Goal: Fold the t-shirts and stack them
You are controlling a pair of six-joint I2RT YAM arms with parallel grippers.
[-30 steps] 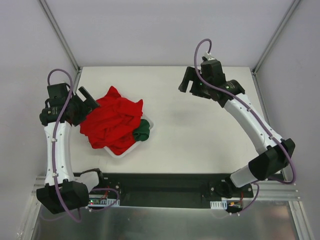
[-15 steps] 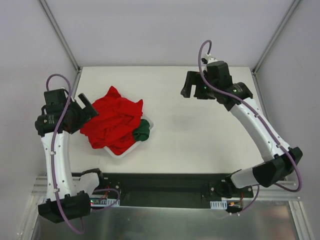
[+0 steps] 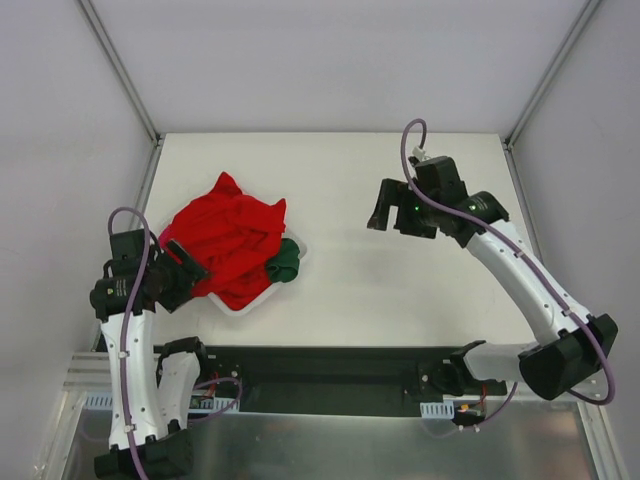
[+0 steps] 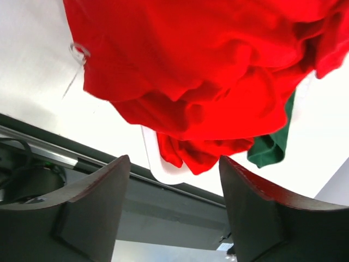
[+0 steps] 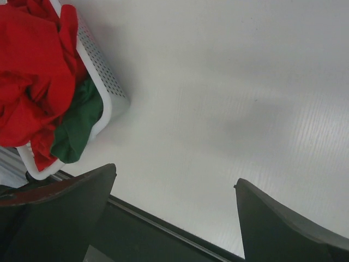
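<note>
**Red shirts heaped in the basket, both pincers empty**

Red shirts [image 3: 222, 232] lie crumpled in a pile that fills a white lattice basket [image 3: 240, 306] on the left half of the bench [image 3: 420, 290]. The pile spills over the basket's rim on its far and left sides. A green shirt [image 3: 283, 260] is bunched at the basket's right corner, tucked under the red cloth and hanging partly over the rim. None of the shirts is folded or laid flat on the bench.

The left pincer [image 3: 188, 264] sits at the basket's near-left side, just beside the pile. From the left wrist, its fingers [image 4: 92, 207] stand wide apart with nothing between them. Beyond them are the red shirts [image 4: 207, 65], the basket rim [image 4: 150, 158] and a fold of the green shirt [image 4: 270, 147]. Whether the fingertips touch the cloth cannot be told.

The right pincer [image 3: 385, 222] hangs above bare bench, well apart from the basket and to its right. Its fingers [image 5: 60, 202] are also spread wide and grip nothing. That wrist view takes in the basket's lattice wall [image 5: 101, 71] at the upper left, with the red shirts [image 5: 32, 71] inside it. The green shirt [image 5: 76, 128] droops over the near edge there.
</note>
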